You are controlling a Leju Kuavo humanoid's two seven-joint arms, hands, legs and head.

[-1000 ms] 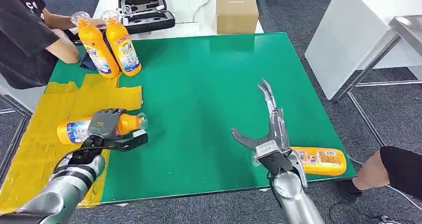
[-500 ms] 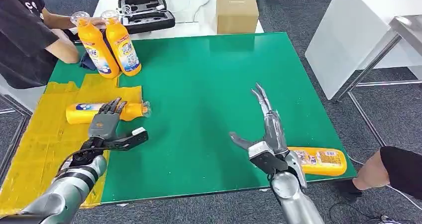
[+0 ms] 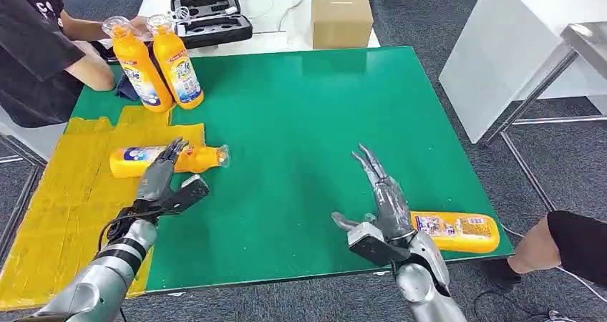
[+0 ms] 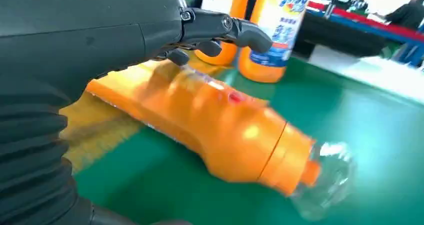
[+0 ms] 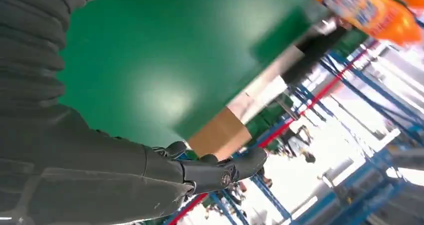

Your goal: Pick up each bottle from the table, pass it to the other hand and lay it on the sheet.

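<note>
Where my head camera looks down on the green desk (image 3: 308, 107), my left hand (image 3: 163, 182) hangs with fingers apart and nothing in it, its fingertips over the bottle on the sheet (image 3: 168, 158). That bottle lies on its side, body on the yellow sheet (image 3: 64, 207), clear cap poking past the sheet's edge onto the green. My right hand (image 3: 383, 207) is spread and empty above the desk's near edge, just beside a second lying bottle (image 3: 454, 232). Two upright bottles (image 3: 159, 64) stand at the far left corner, a person's hand behind them. Behind the desk sit an open black case (image 3: 210, 18), holding parts too small to make out, and a closed cardboard box (image 3: 341, 16). A leg in dark shorts shows at the right.

From my left wrist, the orange bottle lies just under my fingers (image 4: 220, 29); whether they touch it I cannot tell.

From my right wrist, my fingers (image 5: 220, 172) are extended over the green.
</note>
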